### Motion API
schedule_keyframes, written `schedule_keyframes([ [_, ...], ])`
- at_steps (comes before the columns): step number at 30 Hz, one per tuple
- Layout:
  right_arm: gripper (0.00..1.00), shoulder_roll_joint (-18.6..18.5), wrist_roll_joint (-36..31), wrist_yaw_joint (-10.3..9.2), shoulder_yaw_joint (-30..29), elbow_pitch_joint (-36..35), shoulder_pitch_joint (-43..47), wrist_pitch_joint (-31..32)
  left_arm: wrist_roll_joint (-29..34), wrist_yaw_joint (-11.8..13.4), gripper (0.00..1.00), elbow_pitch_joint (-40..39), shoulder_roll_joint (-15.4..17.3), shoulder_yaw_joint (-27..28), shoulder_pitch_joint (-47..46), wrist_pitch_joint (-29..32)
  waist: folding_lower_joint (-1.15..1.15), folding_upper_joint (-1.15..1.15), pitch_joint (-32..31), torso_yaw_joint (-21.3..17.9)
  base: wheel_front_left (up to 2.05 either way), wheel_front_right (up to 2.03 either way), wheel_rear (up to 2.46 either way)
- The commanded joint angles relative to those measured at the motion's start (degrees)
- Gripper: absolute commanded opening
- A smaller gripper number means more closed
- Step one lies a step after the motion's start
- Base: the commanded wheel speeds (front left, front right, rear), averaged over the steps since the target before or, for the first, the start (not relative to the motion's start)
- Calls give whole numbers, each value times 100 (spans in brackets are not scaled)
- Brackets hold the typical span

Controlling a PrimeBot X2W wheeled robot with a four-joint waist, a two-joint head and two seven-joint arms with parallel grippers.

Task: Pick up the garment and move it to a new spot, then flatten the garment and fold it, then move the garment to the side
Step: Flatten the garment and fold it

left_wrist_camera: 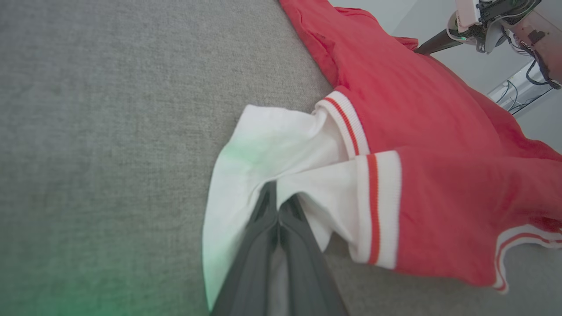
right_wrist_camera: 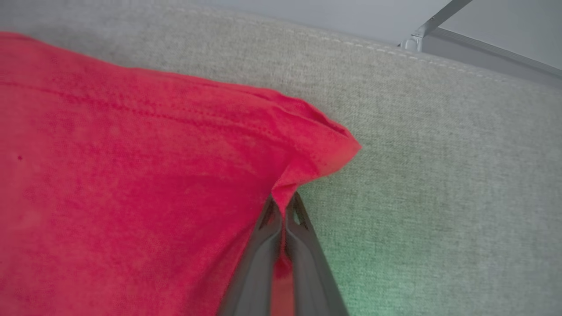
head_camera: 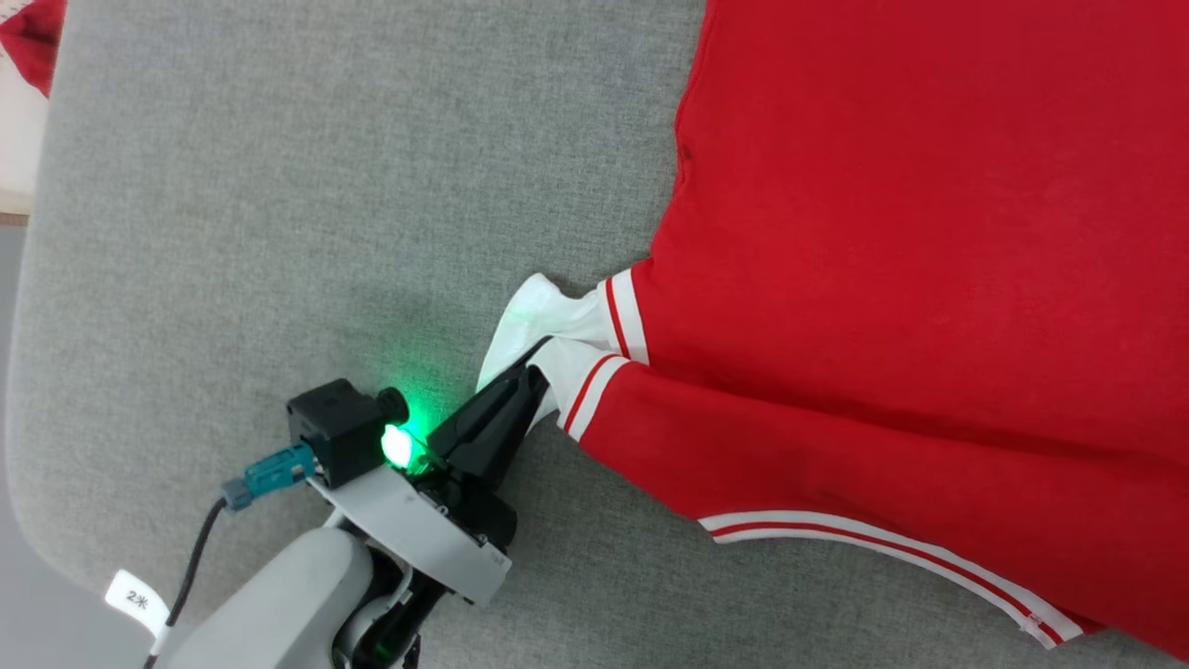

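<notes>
The garment [head_camera: 910, 242], a bright red shirt with white sleeve ends and red-and-white striped trim, lies spread over the right part of the grey padded surface [head_camera: 279, 204]. Its white sleeve end [head_camera: 543, 321] juts left. My left gripper [head_camera: 534, 367] is shut on that white sleeve end [left_wrist_camera: 263, 153], fingers pressed together in the left wrist view [left_wrist_camera: 277, 199]. My right gripper [right_wrist_camera: 283, 204] is shut on a red corner of the garment [right_wrist_camera: 131, 184], with fabric pinched between its fingers. The right arm [left_wrist_camera: 483, 22] shows far off beyond the shirt.
A plain red cloth [head_camera: 32, 37] lies at the top left corner, off the grey surface. The surface's left edge [head_camera: 19, 307] curves down to the floor. A metal frame bar [right_wrist_camera: 439, 17] stands beyond the far edge in the right wrist view.
</notes>
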Motion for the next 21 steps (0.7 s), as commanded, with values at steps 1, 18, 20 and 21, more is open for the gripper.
schedule_keyframes([
  [1, 0, -35, 51, -11, -24, 189, 385, 11, -14, 58, 0, 368, -19, -1, -60, 143, 0, 0, -66, -12, 0, 0, 0],
  [18, 0, -771, 2325, -10, 652, -1918, 2974, -305, -116, 210, 0, 82, 287, 184, 307, 131, 0, 0, -1376, -725, 0, 0, 0],
  [20, 0, -902, 2534, -9, 580, -2321, 3403, -186, -141, 252, 0, 40, 325, 187, 363, 158, 0, 0, -1493, -823, 0, 0, 0],
  [21, 0, -956, 2619, -10, 538, -2544, 3634, -131, -145, 265, 0, 23, 348, 183, 385, 172, 0, 0, -1549, -867, 0, 0, 0],
])
